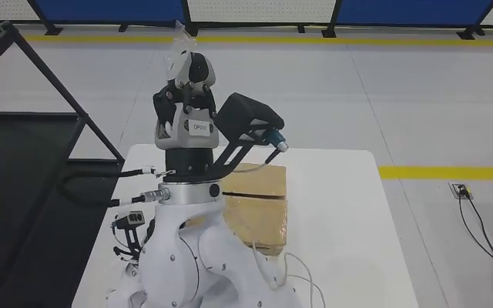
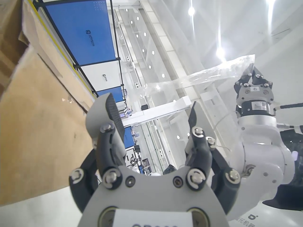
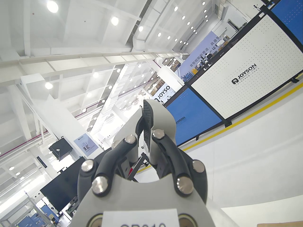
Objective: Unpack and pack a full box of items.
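Note:
A brown cardboard box point(image 1: 258, 202) lies on the white table point(image 1: 339, 231), and its side point(image 2: 35, 124) rises close beside my left gripper. The left gripper point(image 2: 153, 114) is open, pointing up into the hall, with nothing between its fingers point(image 2: 113, 112). My right gripper point(image 2: 251, 74) is raised high and shut on a clear plastic film point(image 2: 213, 74), which trails out sideways from its tips. From above, that raised gripper point(image 1: 185, 68) shows against the floor beyond the table's far edge with the film point(image 1: 179, 37) above it. Its closed fingers point(image 3: 148, 116) point toward the ceiling.
Blue and white partition panels point(image 1: 254, 9) with a yellow floor line point(image 1: 431, 172) stand beyond the table. A black frame point(image 1: 46, 115) stands at the table's left. Cables point(image 1: 296, 269) lie on the table near the box.

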Robot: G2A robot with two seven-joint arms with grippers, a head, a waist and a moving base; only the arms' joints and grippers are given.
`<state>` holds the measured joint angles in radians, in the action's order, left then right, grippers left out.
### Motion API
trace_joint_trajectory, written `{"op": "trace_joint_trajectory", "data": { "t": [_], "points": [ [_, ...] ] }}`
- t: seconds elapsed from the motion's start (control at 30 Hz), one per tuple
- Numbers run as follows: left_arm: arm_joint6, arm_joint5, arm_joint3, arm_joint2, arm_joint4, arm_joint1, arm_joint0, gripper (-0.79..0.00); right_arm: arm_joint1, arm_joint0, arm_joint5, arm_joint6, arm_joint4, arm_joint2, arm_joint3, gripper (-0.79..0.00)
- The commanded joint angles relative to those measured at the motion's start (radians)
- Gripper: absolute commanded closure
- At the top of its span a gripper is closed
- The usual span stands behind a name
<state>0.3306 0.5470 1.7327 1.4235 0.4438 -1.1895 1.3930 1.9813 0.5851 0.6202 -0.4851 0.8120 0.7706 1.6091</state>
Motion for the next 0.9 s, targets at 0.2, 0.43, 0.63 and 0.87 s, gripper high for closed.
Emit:
{"op": "trace_joint_trajectory", "data": {
  "t": [0.2, 0.43, 0.63, 0.87],
  "points": [
    [-0.029, 0.027, -0.042, -0.053, -0.07, -0.014, -0.055, -0.477, 0.0, -0.009, 0.024, -0.011, -0.039, -0.001, 0.018, 0.0],
    [-0.052, 0.025, -0.077, -0.089, -0.128, -0.024, -0.088, -0.357, 0.001, -0.014, 0.025, -0.022, -0.059, 0.003, 0.019, 0.0],
    [-0.051, 0.03, -0.08, -0.096, -0.136, -0.028, -0.087, -0.188, 0.0, -0.01, 0.034, -0.041, -0.073, 0.016, 0.023, 0.0],
    [-0.035, 0.035, -0.064, -0.086, -0.119, -0.029, -0.073, 0.0, -0.003, -0.005, 0.045, -0.055, -0.088, 0.03, 0.019, 0.0]
  ]
}}
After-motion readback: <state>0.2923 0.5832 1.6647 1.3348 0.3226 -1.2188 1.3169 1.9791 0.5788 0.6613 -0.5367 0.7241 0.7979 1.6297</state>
